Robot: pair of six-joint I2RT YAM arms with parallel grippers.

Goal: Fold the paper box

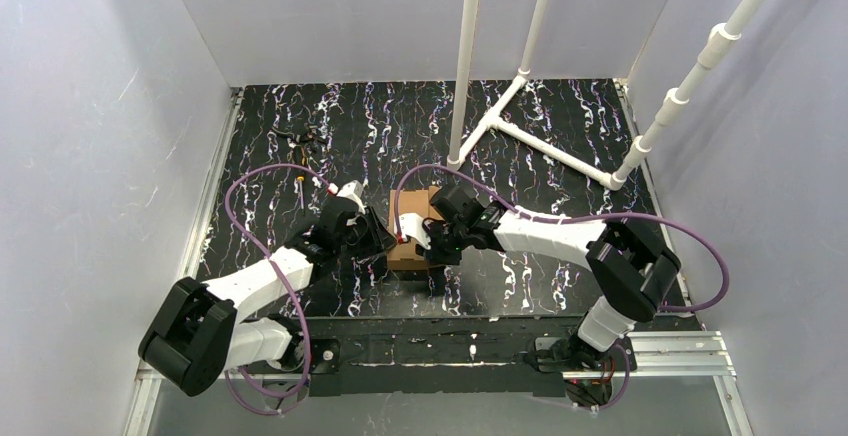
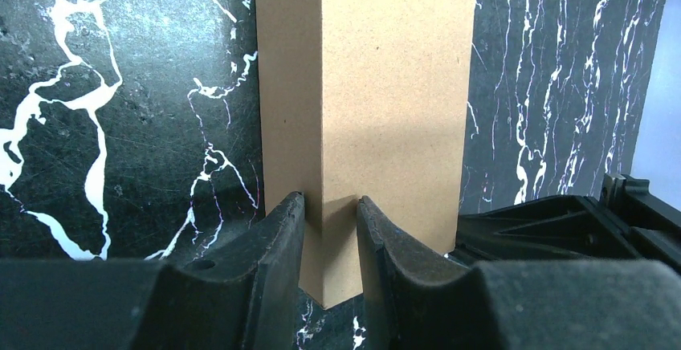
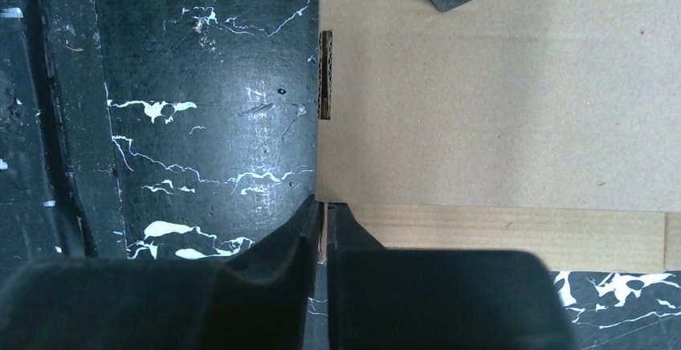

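Note:
The paper box (image 1: 408, 253) stands folded up as a small brown box in the middle of the black marbled table (image 1: 560, 146), with both grippers at it. My left gripper (image 1: 383, 239) comes in from the left. In the left wrist view it (image 2: 331, 209) is shut on a vertical corner edge of the box (image 2: 385, 85), one finger on each face. My right gripper (image 1: 432, 246) is at the box's right side. In the right wrist view it (image 3: 324, 209) is nearly closed on a thin edge at the corner of the box (image 3: 498, 109).
A white pipe frame (image 1: 520, 106) rises from the back of the table. A small dark object (image 1: 300, 136) lies at the back left. White walls close in three sides. A purple cable (image 1: 250, 196) loops beside the left arm.

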